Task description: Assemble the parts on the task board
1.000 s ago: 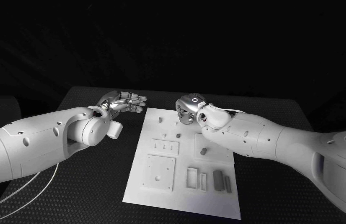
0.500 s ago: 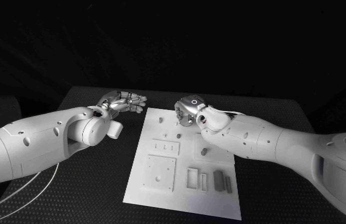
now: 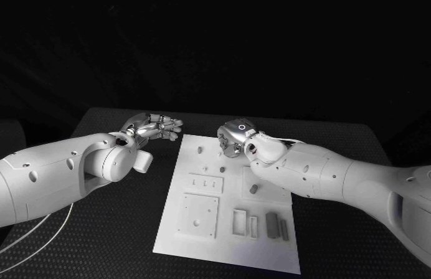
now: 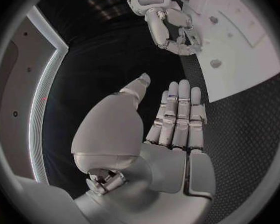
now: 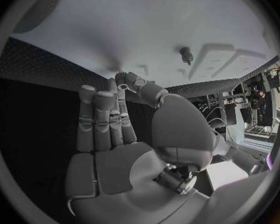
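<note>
Where the head view looks down, the white board lies mid-table, small grey parts near its close edge. Left hand hovers beside the far corner, right hand over it. Left wrist view: fingers straight, together, empty. Right wrist view: fingers curled, pinching a small part; a peg stands on the board. Parts look light, rigid, slick; pinch their long sides.

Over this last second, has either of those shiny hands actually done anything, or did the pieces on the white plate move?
Hardly anything. The right hand has eased very slightly to the left and nearer, holding a small part. The left hand stays off the board's far left corner, holding nothing. The grey parts lie where they were.
</note>
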You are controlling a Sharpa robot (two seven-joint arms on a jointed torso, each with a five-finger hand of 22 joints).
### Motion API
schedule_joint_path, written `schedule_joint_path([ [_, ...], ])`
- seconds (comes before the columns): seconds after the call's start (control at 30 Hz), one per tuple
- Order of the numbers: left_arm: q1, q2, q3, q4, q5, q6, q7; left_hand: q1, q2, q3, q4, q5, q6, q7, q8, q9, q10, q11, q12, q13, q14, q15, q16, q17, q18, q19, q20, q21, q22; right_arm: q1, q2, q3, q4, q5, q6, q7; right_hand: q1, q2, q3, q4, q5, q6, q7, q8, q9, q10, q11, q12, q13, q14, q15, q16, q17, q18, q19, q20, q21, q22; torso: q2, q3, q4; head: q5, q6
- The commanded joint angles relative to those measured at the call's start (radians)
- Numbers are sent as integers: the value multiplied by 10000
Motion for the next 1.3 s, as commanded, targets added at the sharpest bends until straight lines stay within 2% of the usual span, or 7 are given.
schedule_joint_path([
  [0.03,14,27,10,6,-27,44,56,-113,-18,63,-24,-33,-12,55,-35,-9,-5,43,-35,12,-60,0,-40,-9,60,-65,8,-38,175,-92,27,-53,-31,18,577,77,102,-38,61,-24,25,12,-5,18,26,14,4,12,81,-32,-64,56,-19,465,6,-43,69,190,4,0,6,-17,2],
  [0.17,14,30,10,3,-27,33,57,-116,-19,63,-25,-34,-13,55,-37,-9,-6,43,-40,12,-60,0,-40,-9,60,-66,8,-38,175,-92,86,-55,-174,349,601,111,-23,-280,33,-22,21,-281,110,-169,-24,-284,120,-187,44,-89,50,41,-77,465,-83,-14,45,176,-3,-1,5,-15,-4],
  [0.3,14,28,9,1,-27,32,55,-118,-24,64,-28,-34,-19,55,-43,-10,-12,44,-48,13,-61,0,-41,-10,60,-66,8,-38,175,-92,95,-57,-207,511,437,162,-308,-863,-394,-21,24,-1469,641,-826,-285,-1825,637,-389,-356,-120,550,30,-160,464,-193,38,26,177,1,-3,10,-16,-5],
  [0.53,14,11,9,3,-27,3,65,-118,-29,68,-34,-32,-29,54,-52,-12,-19,47,-61,13,-62,0,-41,-10,61,-66,8,-38,175,-90,4,-58,-128,714,83,240,-316,-1247,-943,-23,19,-2066,726,-1071,-369,-2840,943,-372,-747,-316,849,39,-259,464,-433,144,-29,177,0,-7,-1,-12,-12],
  [0.9,14,-112,9,15,-27,-14,84,-119,-33,73,-41,-31,-37,52,-61,-12,-29,51,-77,14,-61,0,-41,-11,62,-66,9,-37,175,132,-651,-11,770,1065,-357,453,-151,-1219,-999,38,22,-1947,687,-931,-302,-2766,935,-263,-884,-336,844,142,-350,465,-447,187,-13,167,-8,12,-42,-23,54],
  [1.07,14,-149,9,46,31,-357,368,-101,-22,97,-61,-19,5,52,-44,0,23,49,-67,33,-37,-8,-26,-6,70,-53,3,-31,176,300,-1439,280,1825,1445,-226,598,-232,-1174,-991,104,29,-1845,500,-844,-269,-2391,822,-107,-870,-303,734,200,-417,465,-384,185,27,164,-6,17,-87,-33,209],
  [1.3,11,-129,6,-137,15,-247,404,-87,-29,113,-95,1,40,30,-33,11,52,30,-74,48,-18,-16,-14,-2,74,-36,-2,-22,177,589,-2450,531,2924,1544,259,604,-317,-1067,-1069,43,36,-1815,523,-821,-285,-1700,580,238,-727,-258,503,277,-506,465,-327,134,130,193,-73,78,-287,101,287],
])
